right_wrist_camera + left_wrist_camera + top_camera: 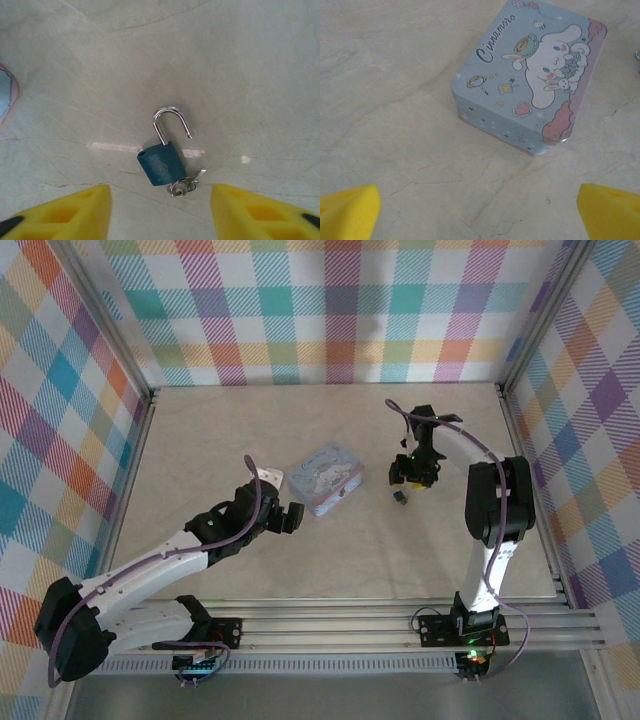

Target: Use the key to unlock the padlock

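Dark teal padlock [161,167], silvery shackle [159,127] and key [180,189]. Pastel blue tin box [530,75] with pink-lavender edging and white cartoon print. Cream marbled bench [220,440]. Pastel plaid walls [330,310]. Yellow fingers [75,215].

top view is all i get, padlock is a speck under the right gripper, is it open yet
observer: yes, the right wrist view shows the padlock on the table with its shackle open, one leg free of the body.
operator: where's the key
observer: the key is at the base of the lock, seemingly in the keyhole.
operator: right gripper holding anything
observer: no, the right gripper is open, a finger on either side, touching nothing.
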`<act>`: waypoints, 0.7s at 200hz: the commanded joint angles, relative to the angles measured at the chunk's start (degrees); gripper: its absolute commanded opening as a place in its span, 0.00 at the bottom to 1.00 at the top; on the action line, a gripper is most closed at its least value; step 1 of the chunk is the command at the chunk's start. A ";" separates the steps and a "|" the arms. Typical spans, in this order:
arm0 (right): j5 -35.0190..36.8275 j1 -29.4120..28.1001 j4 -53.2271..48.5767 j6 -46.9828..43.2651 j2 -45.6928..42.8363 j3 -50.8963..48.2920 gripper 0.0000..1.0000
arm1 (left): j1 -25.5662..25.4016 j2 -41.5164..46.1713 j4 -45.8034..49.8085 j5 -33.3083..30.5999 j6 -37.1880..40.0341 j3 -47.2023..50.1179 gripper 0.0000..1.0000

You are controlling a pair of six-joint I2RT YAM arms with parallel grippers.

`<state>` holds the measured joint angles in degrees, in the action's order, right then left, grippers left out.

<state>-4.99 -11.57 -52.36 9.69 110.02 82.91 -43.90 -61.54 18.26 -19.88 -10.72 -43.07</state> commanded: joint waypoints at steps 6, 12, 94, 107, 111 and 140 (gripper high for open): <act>0.13 0.39 2.72 -1.15 -8.32 -2.44 0.83 | 2.90 -1.15 1.21 -0.10 2.05 -4.21 1.00; 0.39 0.41 3.72 -1.42 -9.77 -3.39 0.88 | 3.84 -1.46 1.10 0.52 3.00 -4.93 1.00; 12.81 1.07 36.42 -5.29 -33.84 -31.46 1.00 | 25.35 -5.87 -12.36 6.32 17.17 -3.96 1.00; 13.98 1.36 45.01 -6.12 -36.65 -38.02 1.00 | 27.83 -6.89 -14.45 5.78 18.47 -2.33 1.00; 14.03 1.43 47.18 -6.35 -37.36 -39.40 1.00 | 28.86 -7.01 -15.57 5.97 18.27 -1.60 1.00; 17.03 1.99 65.10 -6.28 -40.49 -51.00 1.00 | 35.63 -7.08 -24.39 9.76 13.86 5.55 1.00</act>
<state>8.19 -10.15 -7.97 4.89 71.99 38.39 -13.02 -68.62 2.46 -13.06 3.95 -42.78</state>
